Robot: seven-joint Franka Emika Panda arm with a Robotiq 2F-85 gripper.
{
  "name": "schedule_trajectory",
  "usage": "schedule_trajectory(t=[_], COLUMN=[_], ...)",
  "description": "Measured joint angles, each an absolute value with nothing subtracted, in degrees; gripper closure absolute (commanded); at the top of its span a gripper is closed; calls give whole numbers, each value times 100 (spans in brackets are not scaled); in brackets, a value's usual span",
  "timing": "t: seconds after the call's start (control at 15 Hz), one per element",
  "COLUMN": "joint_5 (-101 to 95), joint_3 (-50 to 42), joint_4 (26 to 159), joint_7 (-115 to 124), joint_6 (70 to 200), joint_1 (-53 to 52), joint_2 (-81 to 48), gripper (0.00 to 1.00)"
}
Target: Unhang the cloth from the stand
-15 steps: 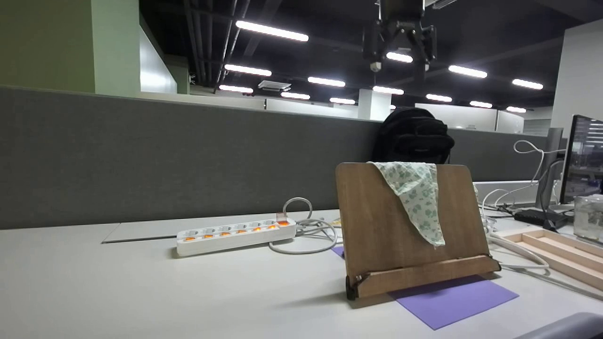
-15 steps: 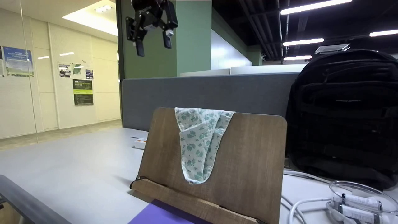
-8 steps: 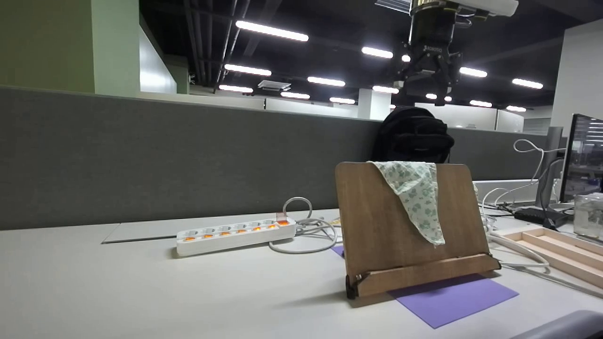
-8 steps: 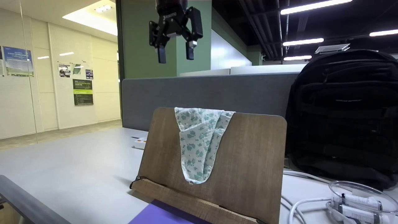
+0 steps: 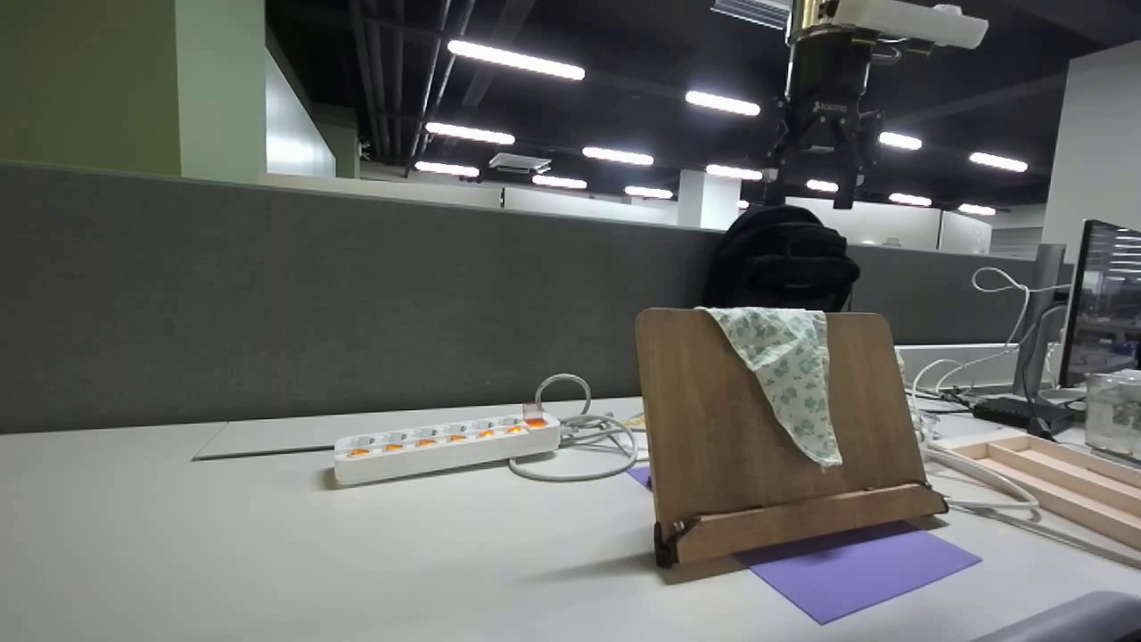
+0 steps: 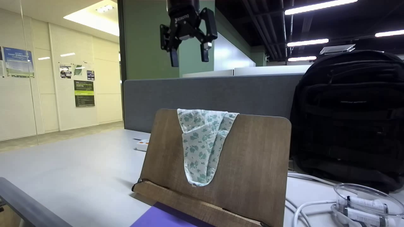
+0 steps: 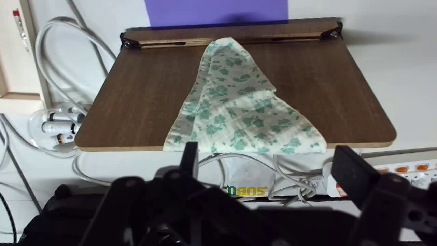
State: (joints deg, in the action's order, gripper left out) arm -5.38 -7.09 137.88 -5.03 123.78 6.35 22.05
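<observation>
Power strip (image 5: 446, 452): in an exterior view we see it, white with orange switches, on the desk (image 5: 357, 553), well left of the gripper (image 5: 808, 198) and lower.
Pale cable (image 5: 570, 479): looped beside the strip's right end, also left of and below the gripper.
Stand (image 5: 749, 464): brown, tilted back on the desk, below the gripper and well apart from it.
Cloth (image 5: 789, 366): pale with green print, draped over the stand's top edge and down its front, beneath the gripper. In both exterior views we find a gap between the two; in the wrist view its top fold shows mostly between the fingers (image 7: 353, 176).
Backpack (image 5: 784, 259): black, under the gripper in an exterior view, behind the stand.
Gripper: hanging in the air above the stand, its fingers spread wide apart; we see it holding nothing.
Purple sheet (image 5: 865, 571): flat on the desk, partly under the stand, below the gripper and slightly right.
Wooden tray (image 5: 1052, 499): right of the gripper and lower, cut off at the edge of view.
Monitor (image 5: 1105, 303): farther right of the gripper and below its level; we see only part.
</observation>
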Motion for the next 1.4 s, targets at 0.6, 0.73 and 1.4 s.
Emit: schedule_trajectory(t=[0.6,0.73,1.4], joint_5=[-388,-84,462], joint_3=[-1195,-1237,-1253], joint_4=[13803,13799,13725], joint_7=[-2049,-2400,-3087], joint_6=[13164,13197,13302], joint_1=[743,739,759], joint_2=[1211,1018,460], gripper=[0,0,0])
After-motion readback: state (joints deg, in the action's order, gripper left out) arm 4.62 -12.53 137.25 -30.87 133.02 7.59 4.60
